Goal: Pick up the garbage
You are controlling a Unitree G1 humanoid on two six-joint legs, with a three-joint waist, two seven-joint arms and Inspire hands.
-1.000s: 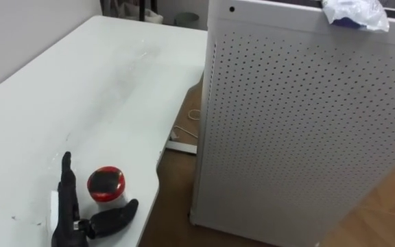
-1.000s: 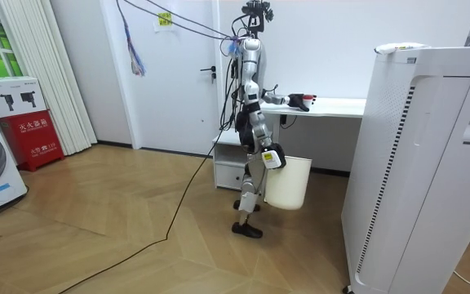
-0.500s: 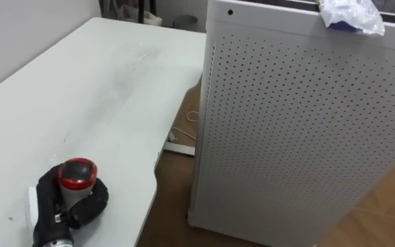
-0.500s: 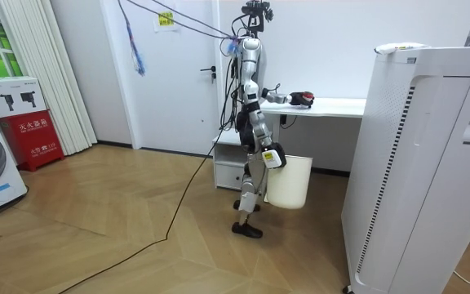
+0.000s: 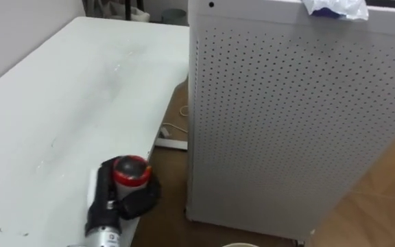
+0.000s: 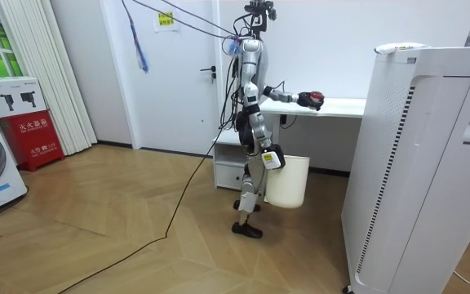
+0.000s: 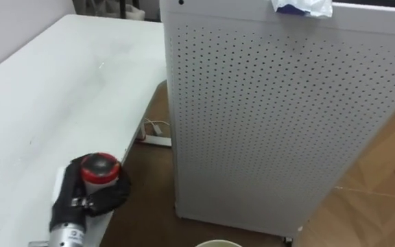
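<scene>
- The white bin (image 6: 288,181) hangs at the robot's right side, by the right hand (image 6: 272,158). The room view does not show how this hand's fingers are set. The bin's rim also shows at the lower edge of the eye views.
- The left hand (image 5: 134,203) is at the right edge of the tabletop (image 5: 67,103), near its near corner. Its fingers and thumb are curled round the red can (image 5: 130,171).
- The red can is round with a dark top and stands upright in the left hand. It is at the tabletop's right edge and partly over the wooden floor (image 5: 382,199). It cannot be told if the can touches the tabletop.
- In the room view, the robot stands upright at the end of the desk, with the left arm stretched out over it.
- A white perforated cabinet (image 5: 286,116) stands on the floor just beside the tabletop's right edge.
- A white power strip (image 5: 172,143) lies on the floor in the gap between desk and cabinet.
- A crumpled white and purple wrapper (image 5: 334,7) lies on the cabinet's top, at its near edge.
</scene>
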